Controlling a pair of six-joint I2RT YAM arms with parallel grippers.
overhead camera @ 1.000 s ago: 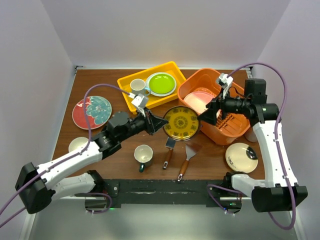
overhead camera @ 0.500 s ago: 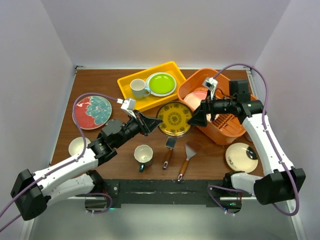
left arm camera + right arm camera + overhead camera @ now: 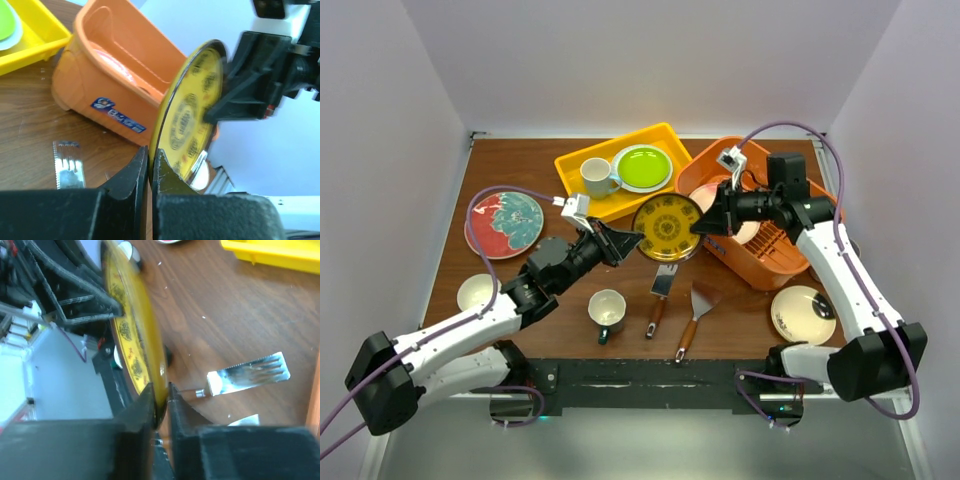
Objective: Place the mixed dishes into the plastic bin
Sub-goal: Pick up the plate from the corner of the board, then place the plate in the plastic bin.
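Top view, with the yellow patterned plate (image 3: 666, 228) as the clock centre. The plate is held tilted above the brown table (image 3: 520, 170), just beside the near-left wall of the orange plastic bin (image 3: 775, 265) but not in it. The left gripper (image 3: 632, 240) has its jaws pinched on the plate's rim at 8 o'clock. The right gripper (image 3: 705, 226) has its jaws pinched on the rim at 3 o'clock, and both wrist views show fingers tight against the edge.

The bin lies at 3 o'clock, with a pink plate (image 3: 111, 61) inside. The yellow tray (image 3: 570, 160) lies at 11 o'clock and holds a white mug (image 3: 597, 176) and a lime green plate (image 3: 642, 167).

Two spatulas (image 3: 660, 295) (image 3: 698, 310) lie at 6 o'clock. A dark-teal mug (image 3: 607, 310) stands at 7 o'clock, and a small white bowl (image 3: 477, 291) at 8 o'clock. A red plate (image 3: 504, 224) lies at 9 o'clock, and a cream plate (image 3: 803, 314) at 4 o'clock.
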